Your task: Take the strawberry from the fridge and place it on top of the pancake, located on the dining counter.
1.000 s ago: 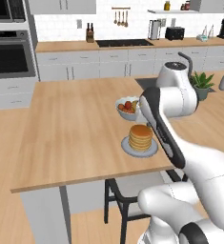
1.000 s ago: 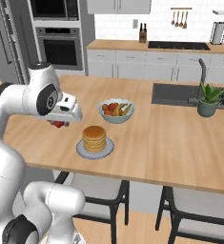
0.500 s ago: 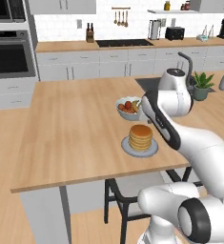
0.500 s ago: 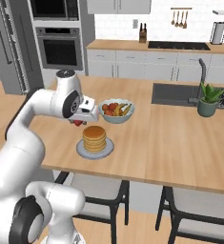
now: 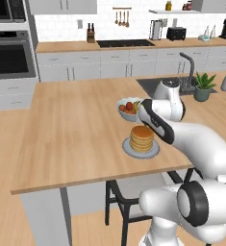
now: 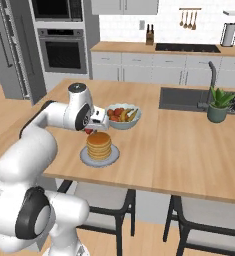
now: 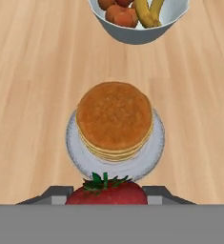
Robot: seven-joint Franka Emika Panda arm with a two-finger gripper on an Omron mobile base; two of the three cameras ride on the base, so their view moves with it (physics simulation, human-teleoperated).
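Note:
In the hand view the strawberry (image 7: 107, 190), bright red with green leaves, sits between my gripper's (image 7: 106, 196) two fingers, which are shut on it. Just beyond it the golden pancake (image 7: 114, 119) stack rests on a grey plate (image 7: 154, 151). From the right base view the gripper (image 6: 91, 129) hovers just left of and slightly above the pancake (image 6: 99, 144), holding the strawberry (image 6: 89, 131) over the light wood dining counter (image 6: 179, 150). The left base view has the pancake (image 5: 142, 138) beside my forearm. The grey fridge (image 6: 9, 55) stands at the far left.
A white fruit bowl (image 6: 121, 116) sits right behind the stack, close to the gripper. The sink (image 6: 189, 97), faucet and a potted plant (image 6: 220, 104) lie to the right. Stools (image 6: 101, 200) stand under the counter's near edge. The stove counter (image 5: 119, 44) runs along the back wall.
The arm has swung toward the pancake stack, carrying the strawberry from the counter's left side to just beside the stack. The grip has stayed the same.

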